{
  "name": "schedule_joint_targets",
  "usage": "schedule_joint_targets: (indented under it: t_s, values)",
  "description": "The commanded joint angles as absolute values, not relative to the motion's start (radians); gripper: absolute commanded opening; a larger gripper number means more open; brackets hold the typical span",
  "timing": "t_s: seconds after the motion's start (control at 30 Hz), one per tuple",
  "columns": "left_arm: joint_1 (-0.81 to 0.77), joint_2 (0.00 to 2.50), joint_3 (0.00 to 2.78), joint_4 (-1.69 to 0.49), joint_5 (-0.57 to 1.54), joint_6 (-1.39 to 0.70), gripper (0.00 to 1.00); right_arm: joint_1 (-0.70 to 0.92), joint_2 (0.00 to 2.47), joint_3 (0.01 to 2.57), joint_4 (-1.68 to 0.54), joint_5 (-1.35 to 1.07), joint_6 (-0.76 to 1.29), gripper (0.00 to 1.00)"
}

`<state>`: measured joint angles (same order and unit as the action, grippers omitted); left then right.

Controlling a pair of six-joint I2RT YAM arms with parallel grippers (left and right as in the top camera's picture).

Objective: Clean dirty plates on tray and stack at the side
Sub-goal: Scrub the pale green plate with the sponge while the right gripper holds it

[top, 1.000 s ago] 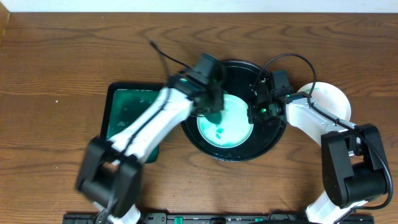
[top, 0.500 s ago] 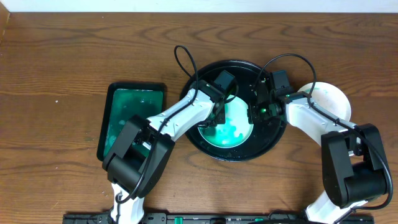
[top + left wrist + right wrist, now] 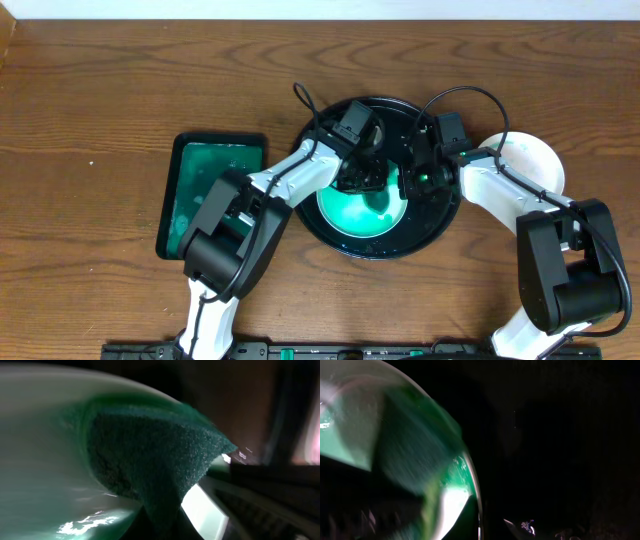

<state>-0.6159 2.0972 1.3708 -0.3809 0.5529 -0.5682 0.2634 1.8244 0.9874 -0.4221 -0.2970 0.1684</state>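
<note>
So the left hand [image 3: 362,172] is clamped shut on a dark green sponge [image 3: 150,455], the rough, fuzzy scouring-pad kind, and the pad is pressed flat against the dirty plate [image 3: 40,435]. Up close, the plate is glossy white with a wet teal film, and there's a thicker green line right where the sponge edge meets it.

The right hand [image 3: 408,180] is closed too, sitting right at the plate's right rim. Its own camera is mostly black, with just a curved slice of green-tinted plate [image 3: 340,440], so I can't tell whether it's actually pinching the rim or only touching it.

From above, the dirty plate [image 3: 352,215] lies inside the round tray [image 3: 385,247], which is shiny black with a low lip, and the plate's whole face is tinted teal. Left of that, apart from it, is a rectangular tray [image 3: 195,180], black with a green-stained inside, partly under the left arm. On the far right, just outside the round tray, a white plate [image 3: 540,160] sits on the tabletop [image 3: 100,90] with the right arm crossing over it.

The tabletop is dark brown wood with visible grain, and there's a pale strip along the top edge.
</note>
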Motion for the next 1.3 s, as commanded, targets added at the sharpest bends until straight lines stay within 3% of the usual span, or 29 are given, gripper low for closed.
schedule_joint_targets:
  t_s: [0.0, 0.2, 0.33, 0.67, 0.8, 1.07, 1.27]
  values:
    - [-0.686, 2.17, 1.345, -0.406, 0.758, -0.551, 0.07, 0.277, 1.874, 0.952, -0.45, -0.233, 0.175, 0.01]
    - [-0.666, 2.163, 1.346, -0.562, 0.56, -0.624, 0.07, 0.277, 1.874, 0.952, -0.451, -0.233, 0.174, 0.01]
    - [-0.656, 2.129, 1.346, -0.701, 0.268, -0.642, 0.07, 0.277, 1.874, 0.952, -0.451, -0.233, 0.175, 0.01]
    - [-0.594, 2.024, 1.346, -0.806, -0.26, -0.677, 0.07, 0.277, 1.874, 0.952, -0.45, -0.233, 0.174, 0.01]
    - [-0.583, 2.03, 1.346, -0.771, -0.185, -0.645, 0.07, 0.277, 1.874, 0.952, -0.449, -0.233, 0.174, 0.01]
    - [-0.622, 2.072, 1.345, -0.563, 0.525, -0.531, 0.07, 0.277, 1.874, 0.952, -0.449, -0.233, 0.174, 0.01]
    - [-0.661, 2.072, 1.345, -0.559, 0.606, -0.531, 0.07, 0.277, 1.874, 0.952, -0.45, -0.233, 0.174, 0.01]
